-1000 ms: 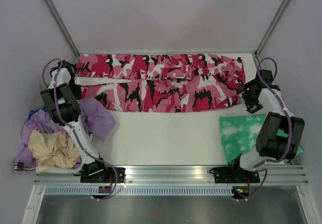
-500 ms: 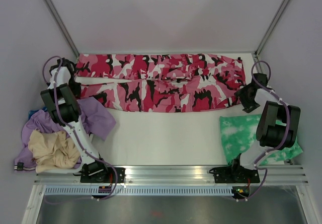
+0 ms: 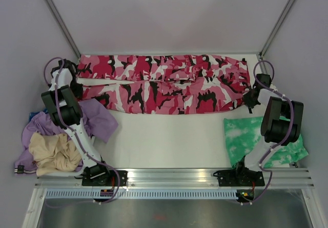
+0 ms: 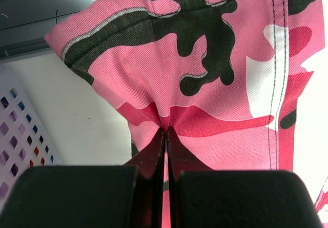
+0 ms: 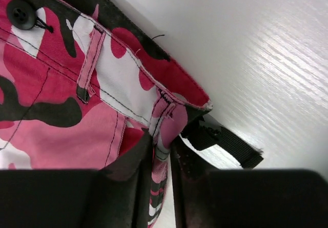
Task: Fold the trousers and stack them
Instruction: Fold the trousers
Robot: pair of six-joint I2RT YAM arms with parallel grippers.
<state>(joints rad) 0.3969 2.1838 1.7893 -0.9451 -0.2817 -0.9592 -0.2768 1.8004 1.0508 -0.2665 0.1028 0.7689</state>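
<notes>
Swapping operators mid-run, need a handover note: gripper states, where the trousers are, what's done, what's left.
Left gripper: shut on the trousers at the leg-hem end.
Right gripper: closing on their waist end.
Trousers: spread full length across the far side of the table, legs side by side.
Done: leg-hem end gripped, waist end nearly.
Left: no fold visible yet, so fold, then stack. The green tie-dye garment lies by the right arm.

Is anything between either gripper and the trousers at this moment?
Nothing visible stands between them. The left gripper pinches the trousers at their left end, cloth between its fingers. The right gripper is closing on the waistband at the right end.
</notes>
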